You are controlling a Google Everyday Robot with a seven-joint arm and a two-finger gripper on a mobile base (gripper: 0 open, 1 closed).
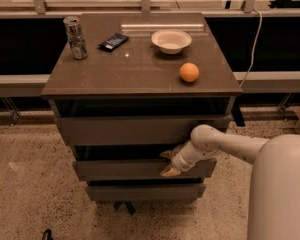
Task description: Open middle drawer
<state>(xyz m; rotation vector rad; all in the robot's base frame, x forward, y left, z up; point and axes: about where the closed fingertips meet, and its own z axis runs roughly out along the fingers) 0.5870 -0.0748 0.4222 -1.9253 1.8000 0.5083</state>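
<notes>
The grey-brown cabinet has three flat drawer fronts stacked one above the other. The middle drawer is the mid-sized front, with a dark gap above it; its inside does not show. My gripper is at the top edge of the middle drawer front, right of its centre, touching the panel. My white arm reaches in from the lower right. The taller top drawer front is above the gripper and the narrow bottom front is below it.
On the cabinet top stand a metal can at the back left, a dark packet, a white bowl and an orange. A speckled floor surrounds the cabinet. A rail and a hanging cable are behind.
</notes>
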